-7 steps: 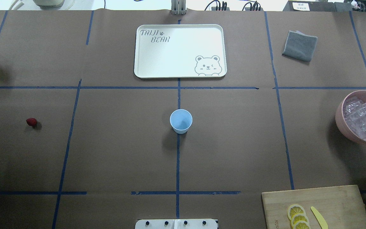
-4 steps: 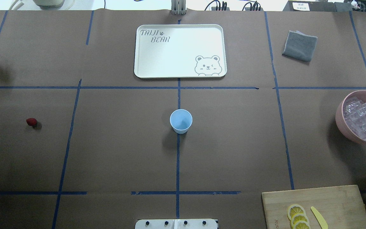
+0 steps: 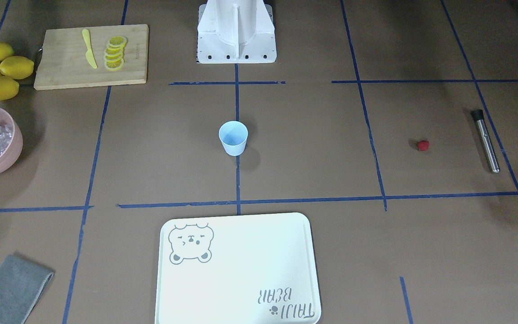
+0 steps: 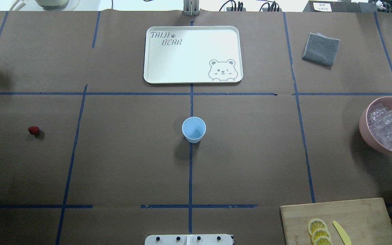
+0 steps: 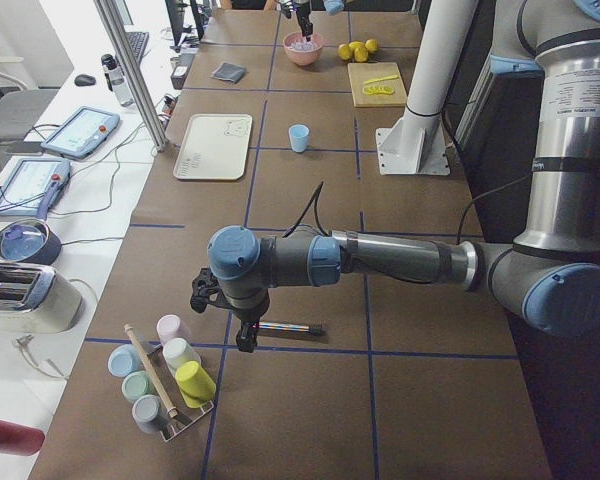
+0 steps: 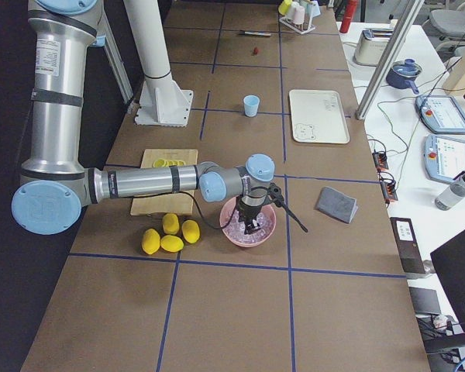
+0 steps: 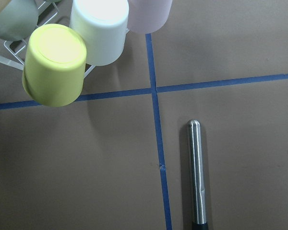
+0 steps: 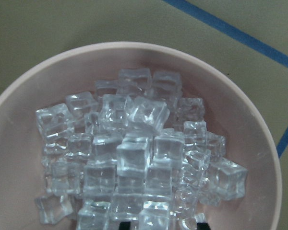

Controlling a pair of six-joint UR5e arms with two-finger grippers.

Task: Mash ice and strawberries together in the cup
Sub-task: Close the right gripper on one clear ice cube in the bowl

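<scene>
1. Two arms are placed for different jobs. The right pincer (image 8: 163,225) hangs directly over the ice (image 8: 134,158), which is heaped in the pink bowl (image 8: 14,143) at the right edge of the bench (image 4: 131,163). The ice lies straight below, so the coming move is probably down.
2. Only its fingertips (image 8: 126,225) show, at the bottom of the wrist view. They seem spread wider than one cube, gripping nothing.
3. Ice: clear glassy cubes, loosely piled, likely slippery.
4. Cup (image 4: 193,129): pale blue, upright, empty, mid-bench, well apart from the bowl.
5. Strawberry (image 4: 33,130): tiny, red, on the bench's left side, nearer the left arm.
6. Left pincer (image 5: 242,322) hovers above a steel muddler (image 7: 196,172); it is spread wide.
</scene>
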